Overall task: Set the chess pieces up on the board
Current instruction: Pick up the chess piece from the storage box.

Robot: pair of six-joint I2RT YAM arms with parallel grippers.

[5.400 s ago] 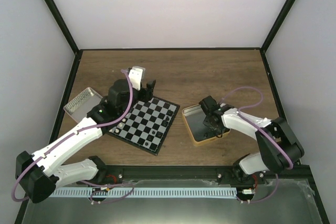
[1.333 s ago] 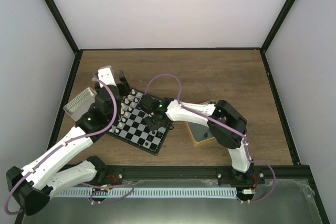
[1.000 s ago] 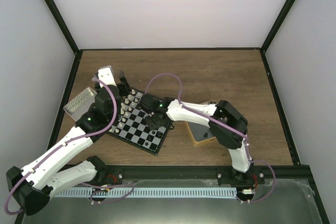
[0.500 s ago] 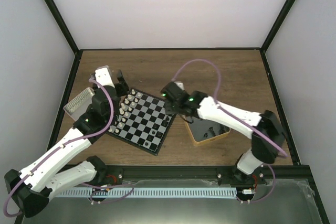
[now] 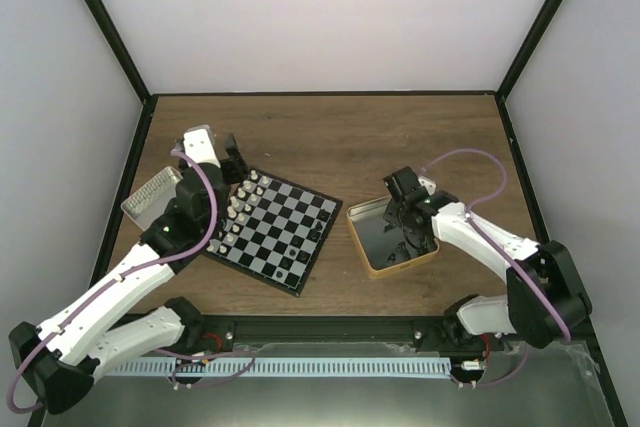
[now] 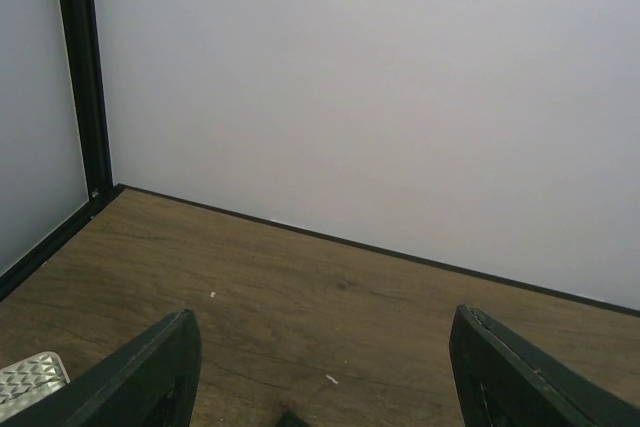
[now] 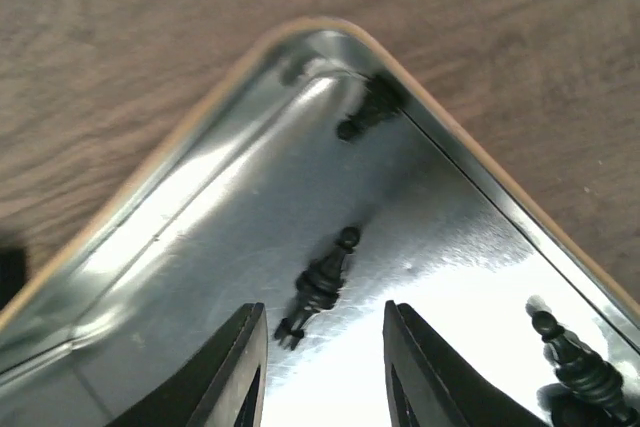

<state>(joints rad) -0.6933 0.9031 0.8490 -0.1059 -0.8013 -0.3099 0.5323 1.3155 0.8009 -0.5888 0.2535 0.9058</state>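
Observation:
The board (image 5: 275,232) lies left of centre, with cream-white chess pieces (image 5: 240,209) along its left edge and a few black ones (image 5: 287,265) near its right edge. My left gripper (image 5: 224,152) hovers open and empty just beyond the board's far left corner; in the left wrist view its open fingers (image 6: 150,379) frame bare wood. My right gripper (image 5: 412,223) is open over the gold-rimmed tin (image 5: 370,262). In the right wrist view its fingers (image 7: 245,367) straddle a lying black piece (image 7: 320,282), apart from it. More black pieces (image 7: 365,112) lie in the tin.
A silver tin (image 5: 155,195) sits left of the board, its corner showing in the left wrist view (image 6: 30,379). Black frame posts and white walls enclose the wooden table (image 5: 400,137).
My right arm has swung back from the board to the gold-rimmed tin and now hangs open over it. My left gripper has moved left from the board's far edge to beyond its far left corner.

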